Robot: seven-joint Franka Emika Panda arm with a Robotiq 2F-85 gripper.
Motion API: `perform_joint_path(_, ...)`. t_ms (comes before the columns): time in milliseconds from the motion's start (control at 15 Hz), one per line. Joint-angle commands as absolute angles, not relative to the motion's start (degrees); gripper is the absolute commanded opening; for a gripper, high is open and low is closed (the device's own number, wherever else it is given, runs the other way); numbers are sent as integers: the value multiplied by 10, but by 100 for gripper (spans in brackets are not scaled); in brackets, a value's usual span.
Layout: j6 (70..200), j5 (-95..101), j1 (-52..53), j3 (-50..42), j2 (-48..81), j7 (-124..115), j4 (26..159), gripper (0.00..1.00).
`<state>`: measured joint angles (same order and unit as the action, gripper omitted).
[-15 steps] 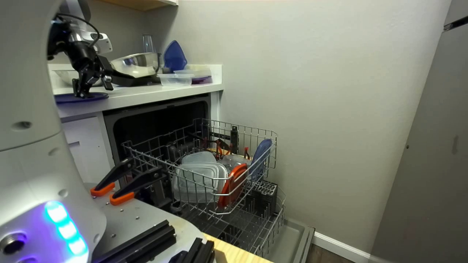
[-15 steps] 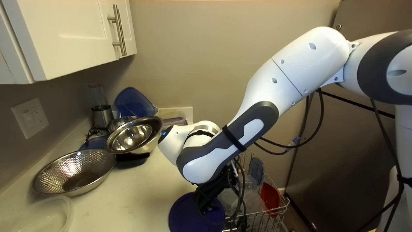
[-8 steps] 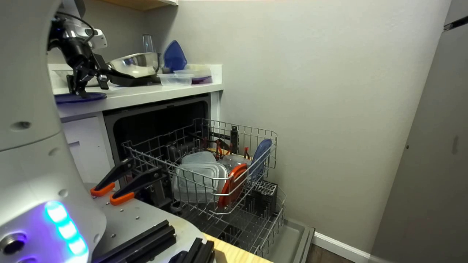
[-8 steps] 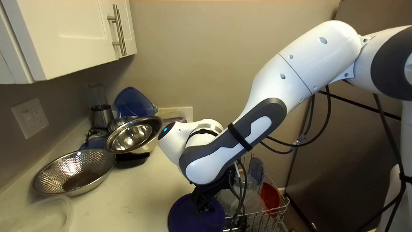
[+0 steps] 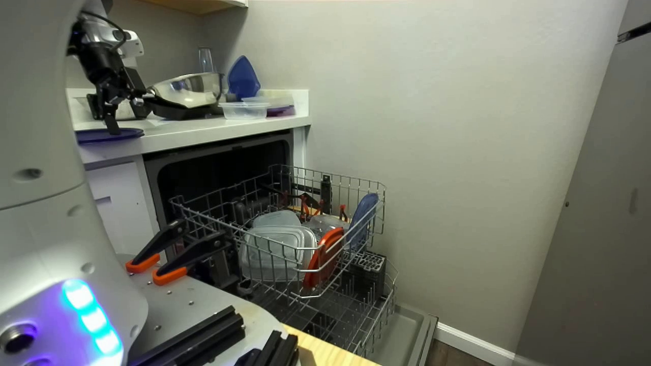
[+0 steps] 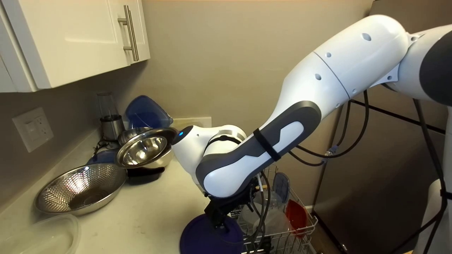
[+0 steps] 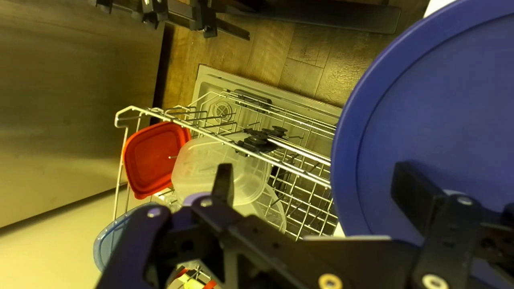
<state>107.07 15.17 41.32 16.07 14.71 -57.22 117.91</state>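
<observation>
Purple lid (image 7: 433, 116) lies flat on the counter (image 6: 152, 211), poking past its edge. Our gripper (image 7: 315, 178) is wide open by that edge, holding nothing. We think this is the reaching step; gripping calls for getting around the lid's rim

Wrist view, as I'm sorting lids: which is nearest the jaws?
The round blue lid, on the counter below one jaw; the red lid and another blue lid sit farther, in the rack.
</observation>
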Motion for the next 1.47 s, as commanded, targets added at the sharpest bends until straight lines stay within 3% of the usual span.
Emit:
perform_joint_path(0,1086,131,397,173,118,-569,1214,100)
perform_joint_path(333,1118,84,380,179,74,-561,1263,100)
perform_joint_path(933,1140,-33,326,212,-176,-604,1459,100)
perform_joint_path(1133,1184,-61,310,227,-220,-606,1517,100)
perform_joint_path(1400,1334,-136,299,234,-252,-601,1607,100)
